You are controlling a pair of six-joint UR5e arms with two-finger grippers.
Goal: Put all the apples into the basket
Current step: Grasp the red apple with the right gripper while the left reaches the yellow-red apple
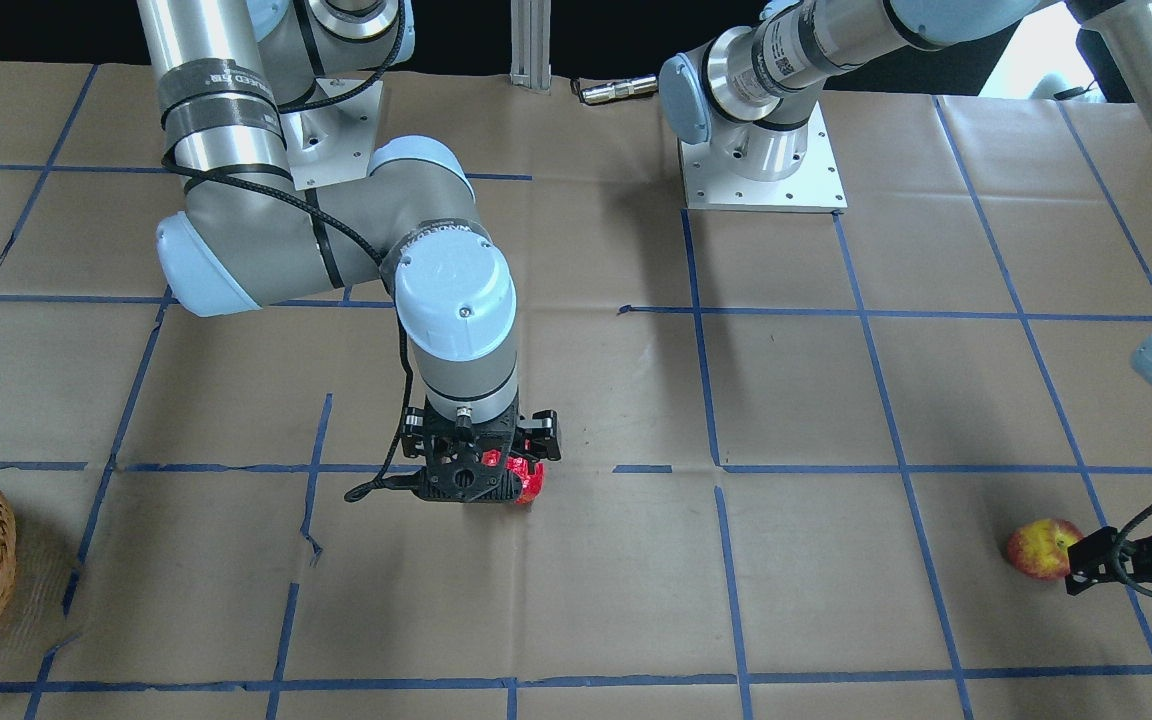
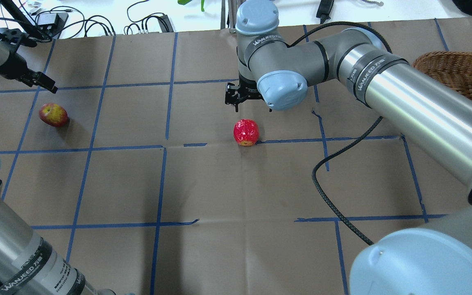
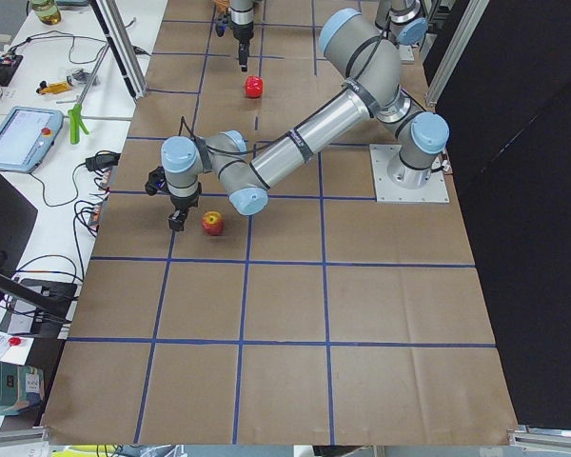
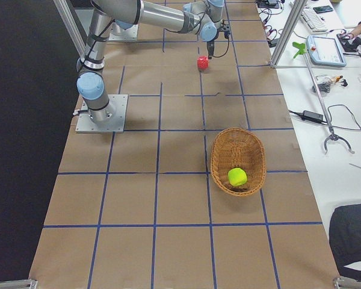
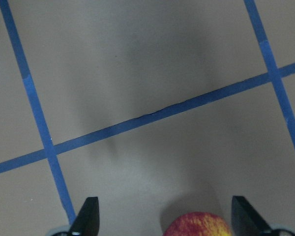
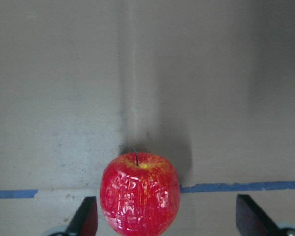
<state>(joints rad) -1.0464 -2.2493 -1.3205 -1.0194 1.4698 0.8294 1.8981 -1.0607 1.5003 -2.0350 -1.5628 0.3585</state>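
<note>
The deep red apple [image 2: 246,132] lies on the paper near mid-table. My right gripper [image 2: 242,98] hovers open just above it; in the right wrist view the apple [image 6: 140,191] sits between the two open fingers [image 6: 86,219], untouched. The red-and-yellow apple [image 2: 53,114] lies at the far left. My left gripper [image 2: 45,84] is open beside it; the left wrist view shows this apple's top [image 5: 199,225] between its fingers [image 5: 88,216]. The green apple [image 4: 237,176] lies inside the wicker basket [image 4: 253,150], which stands at the table's right end [image 2: 445,67].
Brown paper with a blue tape grid [image 2: 166,110] covers the table. A black cable [image 2: 330,184] hangs from my right arm over the table. The arm base plates [image 1: 761,165] stand at the robot's side. Cables and a tablet [image 3: 19,133] lie beyond the far edge.
</note>
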